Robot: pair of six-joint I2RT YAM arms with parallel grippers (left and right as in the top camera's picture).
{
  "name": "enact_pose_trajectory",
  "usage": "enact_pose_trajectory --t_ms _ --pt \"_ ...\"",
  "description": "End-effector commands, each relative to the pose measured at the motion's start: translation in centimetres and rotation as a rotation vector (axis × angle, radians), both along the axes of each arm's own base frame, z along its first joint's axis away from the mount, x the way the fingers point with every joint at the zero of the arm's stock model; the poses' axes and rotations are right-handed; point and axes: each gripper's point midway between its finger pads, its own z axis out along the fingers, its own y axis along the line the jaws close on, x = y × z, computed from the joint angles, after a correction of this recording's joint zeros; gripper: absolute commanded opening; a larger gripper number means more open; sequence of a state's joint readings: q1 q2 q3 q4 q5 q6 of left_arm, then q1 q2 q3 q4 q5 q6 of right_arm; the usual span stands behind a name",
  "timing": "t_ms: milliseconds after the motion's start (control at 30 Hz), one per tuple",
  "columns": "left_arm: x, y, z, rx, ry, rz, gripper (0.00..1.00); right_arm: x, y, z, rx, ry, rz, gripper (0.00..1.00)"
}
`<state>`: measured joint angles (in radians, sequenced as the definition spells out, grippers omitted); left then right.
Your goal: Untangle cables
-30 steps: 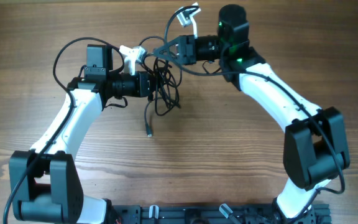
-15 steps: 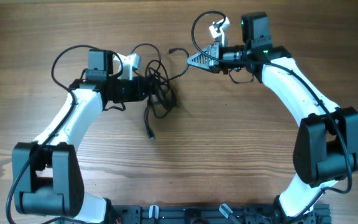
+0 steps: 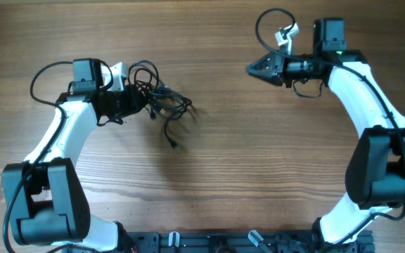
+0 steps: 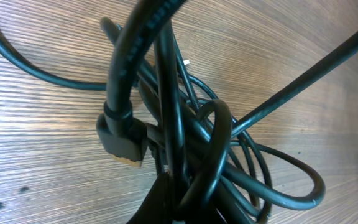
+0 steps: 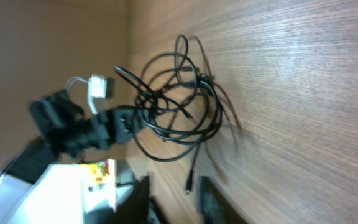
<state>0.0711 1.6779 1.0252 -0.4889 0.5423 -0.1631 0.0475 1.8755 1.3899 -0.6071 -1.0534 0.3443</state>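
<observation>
Our left jaws are clamped on the cable tangle (image 3: 159, 102). It hangs just ahead of them above the table (image 3: 259, 161), long axis running outward from the jaw tips, with a loose plug (image 3: 175, 145) trailing off to one side. Our right jaws stand parted and empty, facing the tangle from well apart. The left arm (image 3: 67, 133) is far nearer. We see no container.

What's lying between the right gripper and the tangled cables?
Only bare wooden table separates the right gripper from the cable bundle, as the overhead view shows.
</observation>
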Motion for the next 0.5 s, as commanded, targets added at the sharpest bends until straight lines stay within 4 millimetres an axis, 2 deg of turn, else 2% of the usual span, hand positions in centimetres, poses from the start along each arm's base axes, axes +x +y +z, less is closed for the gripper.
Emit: enact_pose_trajectory --t_ms 0,33,133,200,267,467 --pt "-0.2 -0.9 -0.5 0.0 0.01 -0.024 0.04 -0.3 1.6 0.4 -0.087 -0.095 0.041 0.43" --pt "-0.3 -1.2 -0.5 0.0 0.01 -0.031 0.04 -0.7 2.7 0.4 -0.088 -0.106 0.066 0.48" --pt "-0.5 -2.3 -0.2 -0.018 -0.008 -0.082 0.04 -1.0 4.8 -0.2 -0.142 -0.132 0.09 0.51" --pt "-1.0 -4.2 0.7 -0.088 -0.054 -0.188 0.04 -1.0 6.0 -1.0 -0.21 -0.121 0.066 0.52" --pt "-1.7 -6.1 1.9 -0.166 -0.106 -0.3 0.04 -1.0 8.2 -1.1 -0.235 -0.149 0.063 0.52" --pt "-2.7 -8.1 3.8 -0.288 -0.164 -0.411 0.04 -0.8 12.3 -1.7 -0.208 -0.166 0.061 0.52"
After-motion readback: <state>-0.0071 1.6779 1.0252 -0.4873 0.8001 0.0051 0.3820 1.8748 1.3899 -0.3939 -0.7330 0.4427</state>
